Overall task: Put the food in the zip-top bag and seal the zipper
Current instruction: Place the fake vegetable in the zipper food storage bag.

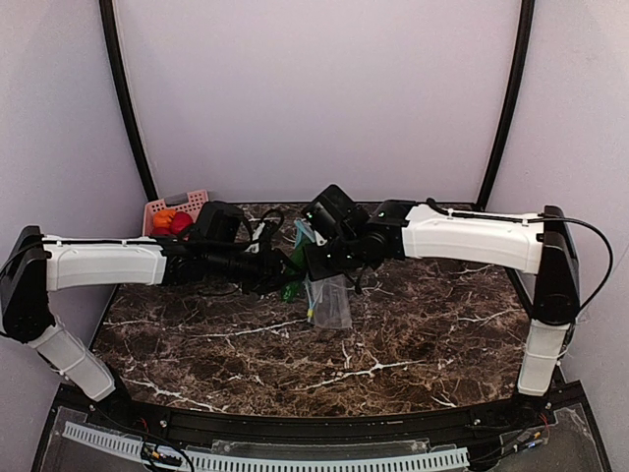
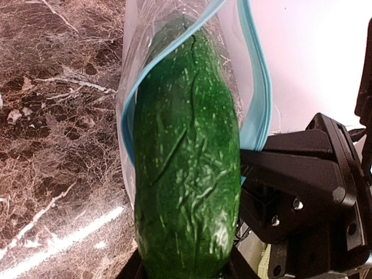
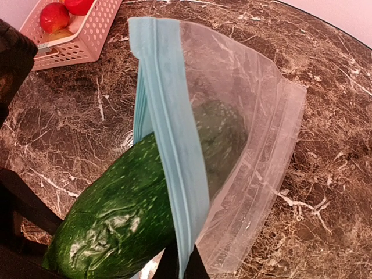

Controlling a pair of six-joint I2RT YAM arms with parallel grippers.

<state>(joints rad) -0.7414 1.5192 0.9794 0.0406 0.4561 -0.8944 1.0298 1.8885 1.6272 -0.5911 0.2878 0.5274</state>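
My left gripper (image 2: 183, 272) is shut on the lower end of a dark green cucumber (image 2: 186, 163). The cucumber's upper half pokes into the open mouth of the clear zip-top bag (image 3: 250, 128). The teal-blue zipper (image 3: 171, 145) loops around the cucumber (image 3: 116, 215). Pinching that zipper edge, my right gripper (image 3: 181, 271) is shut and holds the bag up above the table. From above, both grippers meet at the table's middle back, with the bag (image 1: 329, 300) hanging below them. More food, a red fruit (image 1: 181, 223) and an orange one (image 1: 162, 218), lies in the pink basket.
The pink slotted basket (image 1: 194, 200) stands at the back left corner against the wall, also seen in the right wrist view as the basket (image 3: 81, 40) with a red fruit (image 3: 53, 16). Dark marble tabletop (image 1: 295, 364) stretches in front of the arms.
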